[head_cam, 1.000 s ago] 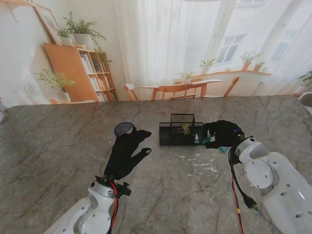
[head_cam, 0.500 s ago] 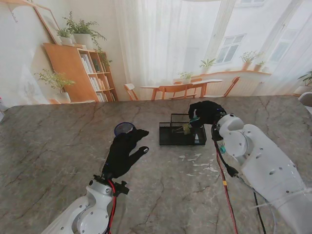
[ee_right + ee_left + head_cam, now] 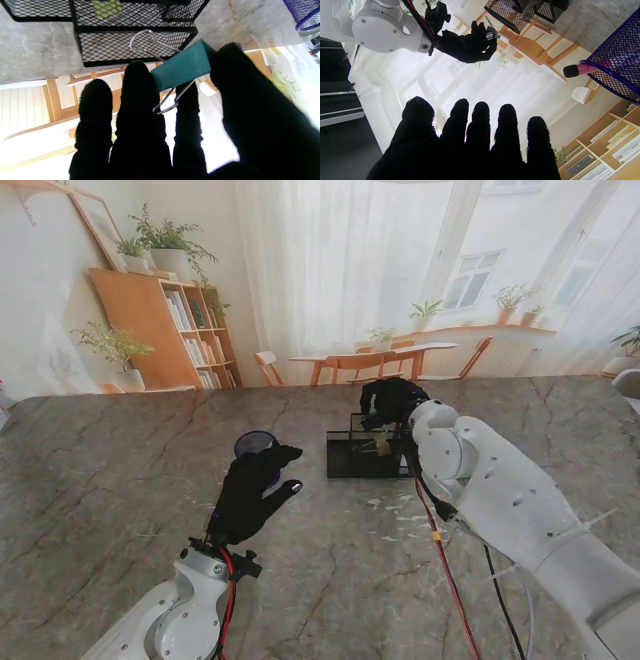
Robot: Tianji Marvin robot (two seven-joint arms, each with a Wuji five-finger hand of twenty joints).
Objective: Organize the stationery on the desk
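1. Teal binder clip (image 3: 181, 65) is pinched between the thumb and fingers (image 3: 140, 82) of the right hand (image 3: 392, 399), just over the black mesh organizer (image 3: 352, 455).
2. Left hand (image 3: 255, 488) holds nothing, fingers spread, near the blue mesh cup (image 3: 254, 444).

Right hand (image 3: 390, 400) hangs over black mesh organizer (image 3: 372, 452), teal binder clip (image 3: 182, 66) pinched in fingers; compartments beneath open-topped, mesh walls and yellow-green item (image 3: 106, 7) inside one. Left hand (image 3: 255, 490) spread, holding nothing, just beside blue mesh cup (image 3: 254, 445), pink pen (image 3: 580, 69) inside. Bare marble table (image 3: 110, 480) left of cup. White marks in the marble nearer to me than organizer.
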